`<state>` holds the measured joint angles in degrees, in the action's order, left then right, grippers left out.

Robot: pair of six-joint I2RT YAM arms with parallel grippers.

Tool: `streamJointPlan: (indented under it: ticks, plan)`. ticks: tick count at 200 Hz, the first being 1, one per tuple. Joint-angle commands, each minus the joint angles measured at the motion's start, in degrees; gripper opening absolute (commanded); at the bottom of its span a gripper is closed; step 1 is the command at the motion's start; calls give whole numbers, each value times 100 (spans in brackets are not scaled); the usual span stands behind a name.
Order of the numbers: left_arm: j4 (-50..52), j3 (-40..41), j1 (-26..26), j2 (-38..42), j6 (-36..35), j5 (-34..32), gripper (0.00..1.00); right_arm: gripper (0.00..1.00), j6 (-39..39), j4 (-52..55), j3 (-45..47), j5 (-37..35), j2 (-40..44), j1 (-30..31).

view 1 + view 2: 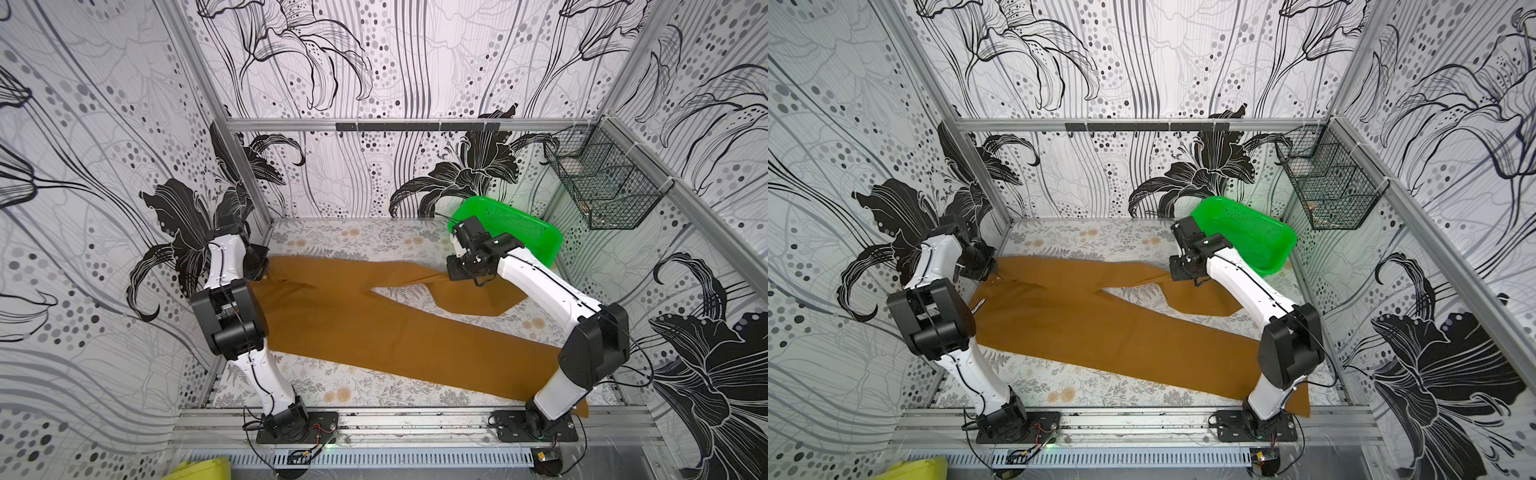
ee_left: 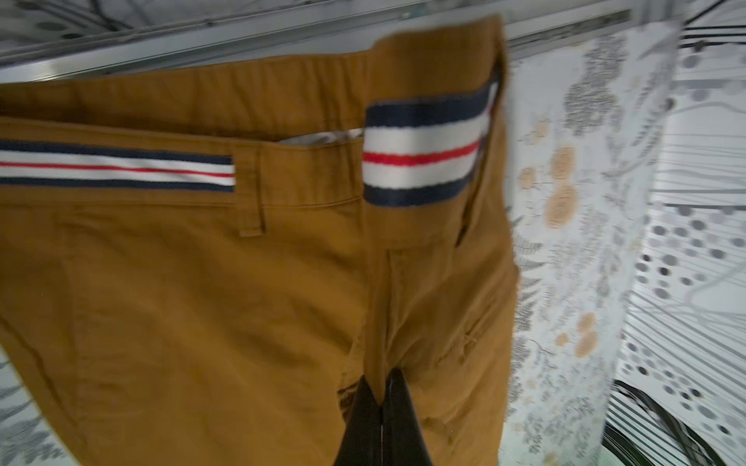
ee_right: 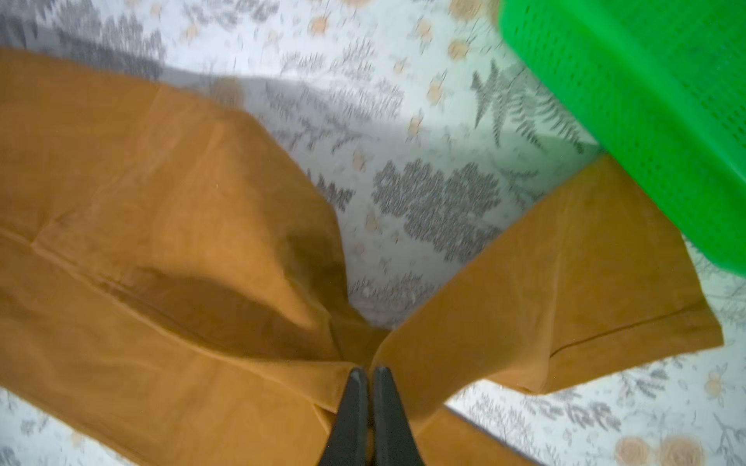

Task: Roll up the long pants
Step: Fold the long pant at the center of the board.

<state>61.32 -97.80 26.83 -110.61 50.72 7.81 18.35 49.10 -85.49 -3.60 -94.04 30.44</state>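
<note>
Black-and-white lily wallpaper covers the walls [image 1: 374, 62] on three sides, and the desk [image 1: 353, 239] in the middle wears a pale cloth printed with ferns and small flowers. Across it lie the long pants [image 1: 353, 324], mustard brown and mostly flat. The waist is at the left side and the two legs spread out toward the right.

The left end effector [image 2: 381, 387] is at the far corner of the waist. Its black fingers are pressed together with a fold of the brown cloth caught between them. From its wrist view the striped waistband [image 2: 424, 153] shows in navy, white and red.

The near leg [image 1: 415, 349] runs slantwise to the front right. It passes behind the right arm's base, and its end hangs over the front rail.

The far leg [image 1: 374, 272] reaches toward the right end effector [image 3: 369, 373], whose fingers are closed tight on a gathered pinch of that leg. Beyond the pinch the cloth doubles back, and the hem [image 3: 629, 331] lies flat on the desk near a green basket [image 1: 523, 232].

That basket leans in the far right corner, just beside the right wrist. A black wire basket [image 1: 602, 187] hangs on the right wall above it. Something yellow [image 1: 203, 469] pokes in at the front edge, below the rail.
</note>
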Motion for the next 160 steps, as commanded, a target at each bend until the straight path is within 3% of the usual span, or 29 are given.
streamJointPlan:
  ticks: [1,68,104,160]
  plan:
    - [461,41,60,208,-25,-611,0,0,594,455,428,-384,600,440]
    - [597,957,59,1341,82,-784,0,0,1032,688,2218,-1,2463,937]
    - [1277,1290,60,2136,-63,-1403,0,0,1286,684,3151,416,3367,1137]
    - [1482,2579,61,3210,-44,-1604,0,0,1258,797,3855,994,4050,1382]
